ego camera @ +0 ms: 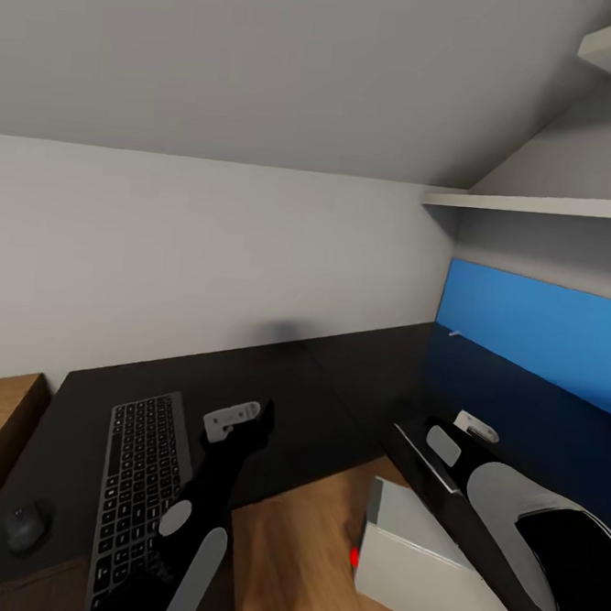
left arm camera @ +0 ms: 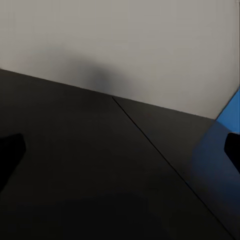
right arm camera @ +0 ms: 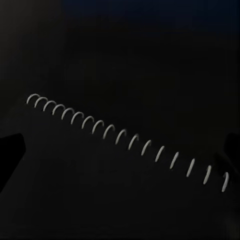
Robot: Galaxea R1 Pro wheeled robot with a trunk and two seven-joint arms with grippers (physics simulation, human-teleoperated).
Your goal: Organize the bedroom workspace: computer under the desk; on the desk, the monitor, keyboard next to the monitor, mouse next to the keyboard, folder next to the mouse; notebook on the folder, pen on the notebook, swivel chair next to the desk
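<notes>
The black desk [ego camera: 336, 381] bends in an L along the grey wall. On its left wing lie the keyboard [ego camera: 140, 485] and the mouse [ego camera: 26, 524]. My left gripper [ego camera: 262, 420] hovers open over bare desk top [left arm camera: 100, 165] just right of the keyboard. A large blue panel [ego camera: 533, 328] shows over the right wing, along the wall, with a whitish sliver like the pen [ego camera: 453, 333] at its foot. The dark spiral-bound notebook [right arm camera: 125, 190] lies at that wing's inner edge [ego camera: 422, 460]. My right gripper [ego camera: 432, 424] is open close above it. The computer [ego camera: 423, 563] sits on the floor below. Monitor and swivel chair are out of view.
White shelves [ego camera: 534, 204] hang on the sloped wall above the right wing. A light wooden unit [ego camera: 3, 415] stands left of the desk. Wooden floor [ego camera: 296, 544] shows in the desk's inner corner, between my arms.
</notes>
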